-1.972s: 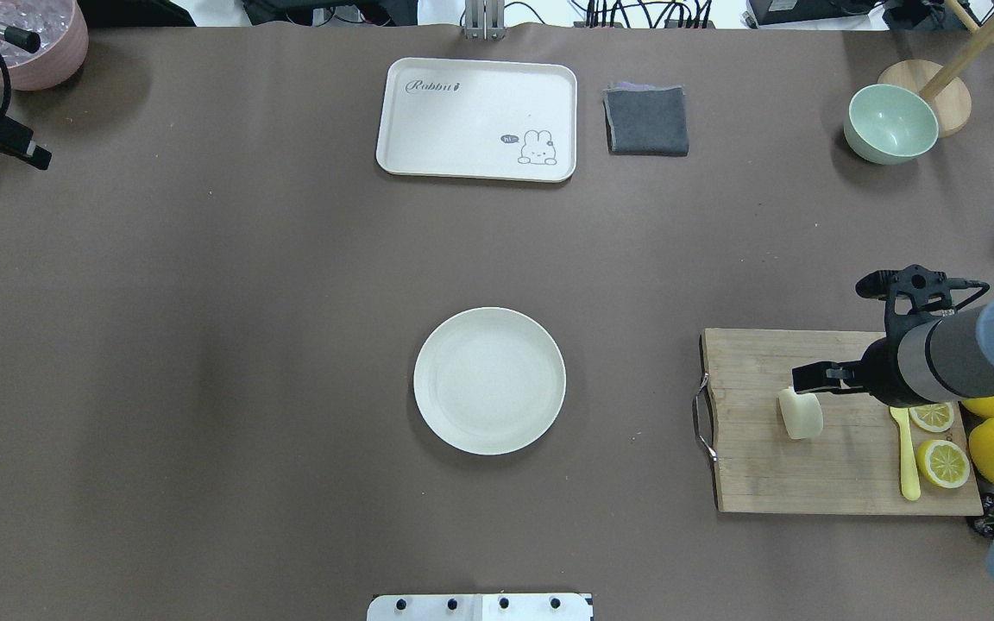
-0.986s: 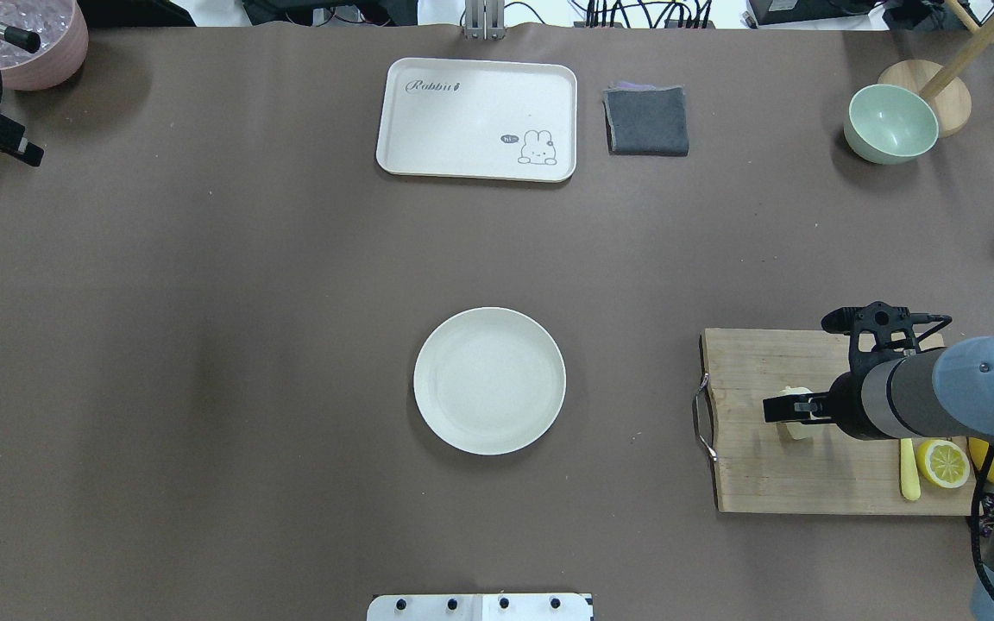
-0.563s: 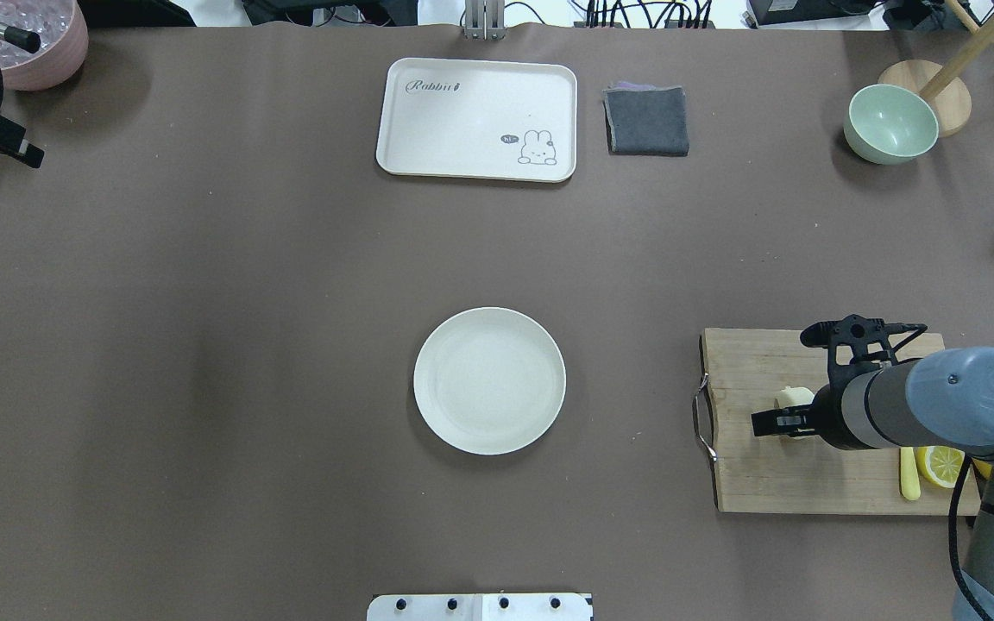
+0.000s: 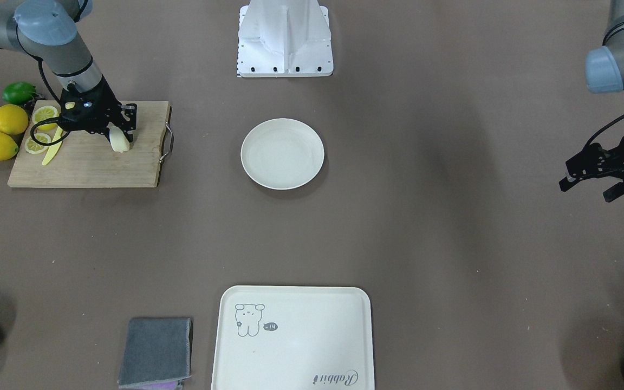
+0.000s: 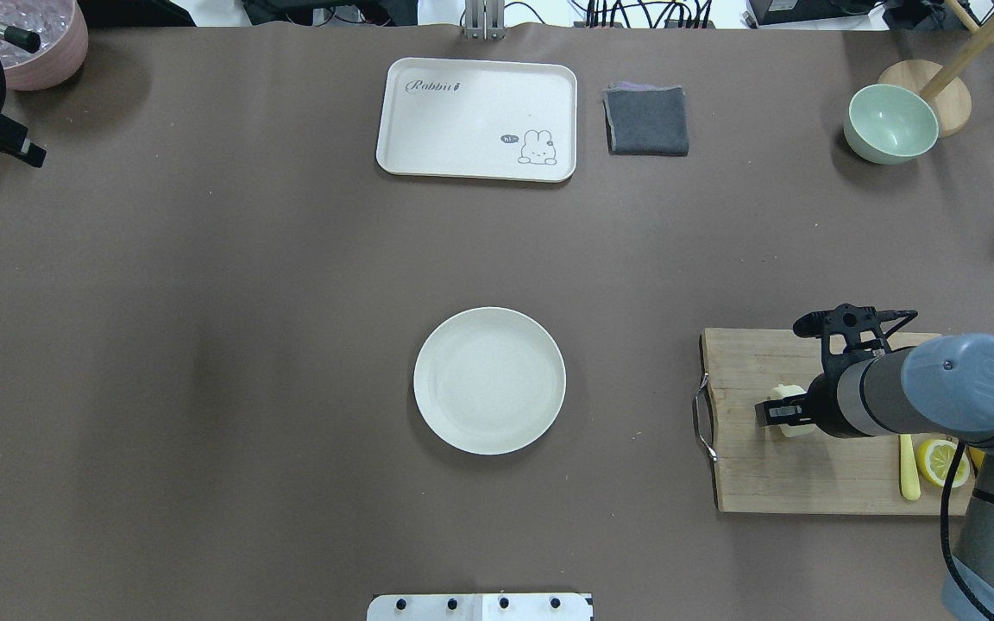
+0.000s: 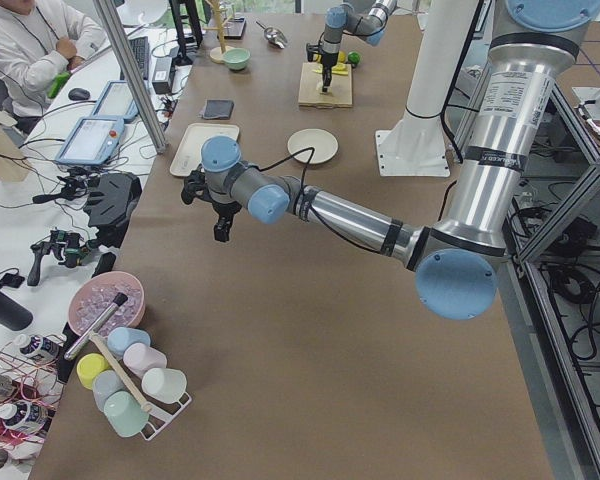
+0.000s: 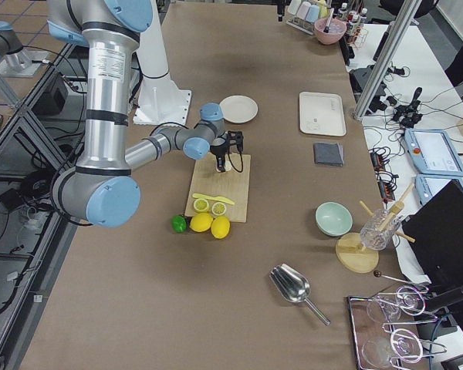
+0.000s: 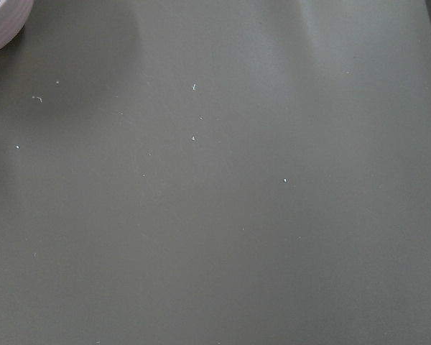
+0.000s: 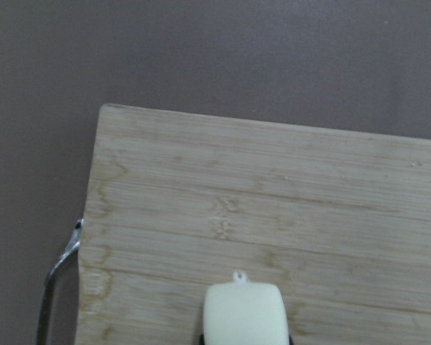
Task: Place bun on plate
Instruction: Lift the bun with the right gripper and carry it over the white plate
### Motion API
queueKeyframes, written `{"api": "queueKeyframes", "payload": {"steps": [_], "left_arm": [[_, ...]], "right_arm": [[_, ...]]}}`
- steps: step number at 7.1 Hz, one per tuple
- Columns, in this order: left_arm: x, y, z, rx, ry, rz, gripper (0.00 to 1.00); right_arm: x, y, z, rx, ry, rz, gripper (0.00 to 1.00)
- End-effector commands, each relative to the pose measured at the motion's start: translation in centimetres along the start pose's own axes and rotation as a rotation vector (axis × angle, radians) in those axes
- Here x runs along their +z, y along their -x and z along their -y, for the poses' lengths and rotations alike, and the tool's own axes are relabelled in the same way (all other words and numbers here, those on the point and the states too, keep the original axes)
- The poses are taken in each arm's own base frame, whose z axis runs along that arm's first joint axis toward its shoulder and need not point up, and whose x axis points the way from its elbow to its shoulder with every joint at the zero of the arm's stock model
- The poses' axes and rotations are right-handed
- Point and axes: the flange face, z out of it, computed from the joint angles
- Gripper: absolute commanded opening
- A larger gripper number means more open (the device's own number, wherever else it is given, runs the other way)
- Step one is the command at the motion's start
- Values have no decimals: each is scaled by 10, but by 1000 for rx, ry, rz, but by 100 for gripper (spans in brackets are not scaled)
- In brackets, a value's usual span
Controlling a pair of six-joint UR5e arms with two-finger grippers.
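The bun (image 5: 783,398) is a pale cream block on the wooden cutting board (image 5: 773,483) at the right of the table. My right gripper (image 5: 775,412) is down over the bun and still closing on its sides. The right wrist view shows the bun (image 9: 244,313) at the bottom centre with a dark finger against each side. From the front, the bun (image 4: 119,141) hangs under the right gripper (image 4: 119,130). I cannot tell whether it touches the board. The empty off-white plate (image 5: 489,380) sits mid-table, well left of the board. My left gripper (image 4: 588,183) hovers open at the far left edge.
Lemon halves (image 5: 944,461) and a yellow knife (image 5: 909,470) lie on the board behind the right arm, whole lemons (image 4: 10,119) beside it. At the far side are a cream tray (image 5: 476,119), a grey cloth (image 5: 647,121), a green bowl (image 5: 890,123) and a pink bowl (image 5: 31,34).
My right gripper came from just beyond the bun, moved left and down over it, and is closing on it. The left arm barely moved.
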Motion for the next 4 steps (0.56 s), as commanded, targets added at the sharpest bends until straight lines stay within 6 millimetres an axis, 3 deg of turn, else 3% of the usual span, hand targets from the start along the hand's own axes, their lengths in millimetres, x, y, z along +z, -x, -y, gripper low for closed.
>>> {"api": "queueKeyframes", "payload": {"steps": [1,2,3,4], "left_arm": [[1,1,-1,-3,3,1,98],[1,1,-1,-3,3,1,98],[1,2,-2,-5,3,1,98],[1,2,-2,-5,3,1,98]], "right_arm": [[-9,6,7,6,-4,22,7],[-12,24,15,0,-14,45,8],[-16,61,29,6,-22,58,9],[-27,116,51,20,-14,34,9]]}}
